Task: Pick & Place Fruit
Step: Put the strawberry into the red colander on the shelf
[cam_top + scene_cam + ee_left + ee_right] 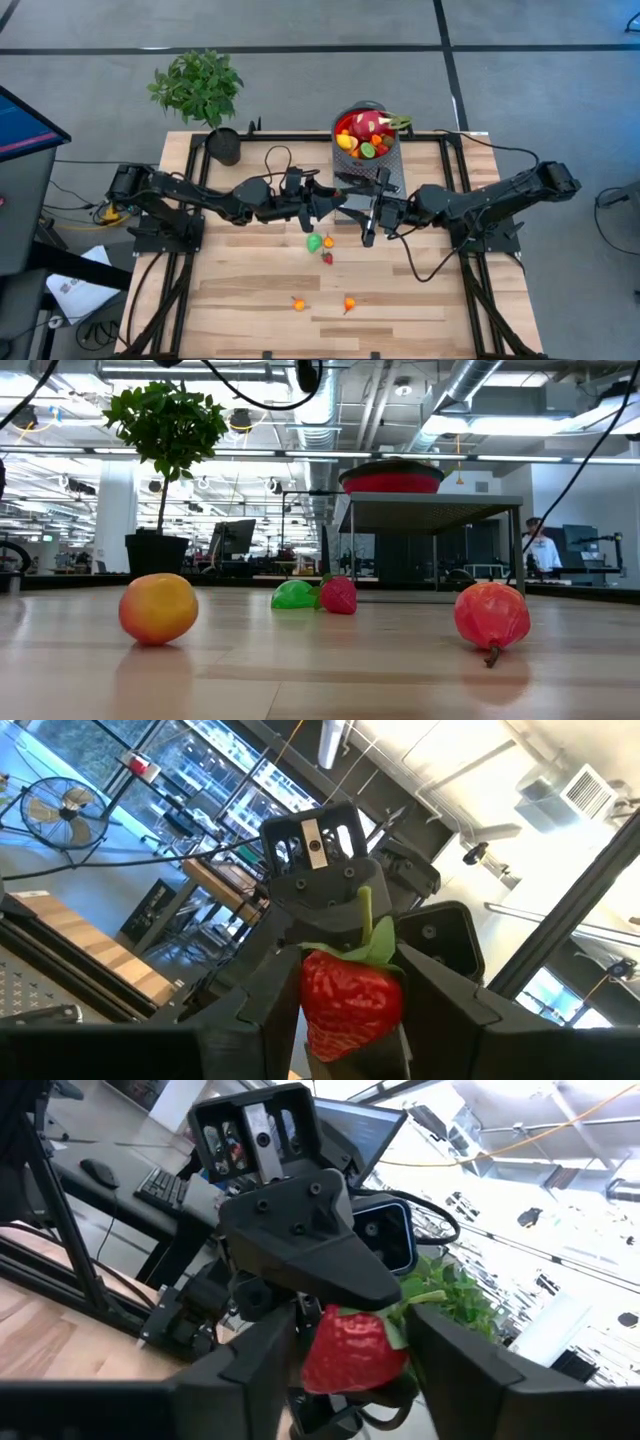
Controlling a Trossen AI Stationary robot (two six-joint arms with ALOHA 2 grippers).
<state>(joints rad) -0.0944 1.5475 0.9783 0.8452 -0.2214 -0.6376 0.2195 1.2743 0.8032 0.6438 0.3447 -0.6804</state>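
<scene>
Strawberry sits mid-frame between both end effectors. Left end effector clamps it; right end effector brackets it, grip unclear.

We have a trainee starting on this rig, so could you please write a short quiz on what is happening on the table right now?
1. True or false: the left end effector is empty.
2. On which side of the table does the potted plant stand? A: the left arm's side. B: the right arm's side. C: inside the bowl.
3. What is the largest fruit in the bowl?

Key:
1. False: it grips a strawberry, held up against the right end effector above the table's middle.
2. A.
3. The pink-red dragon fruit with green tips.
</scene>
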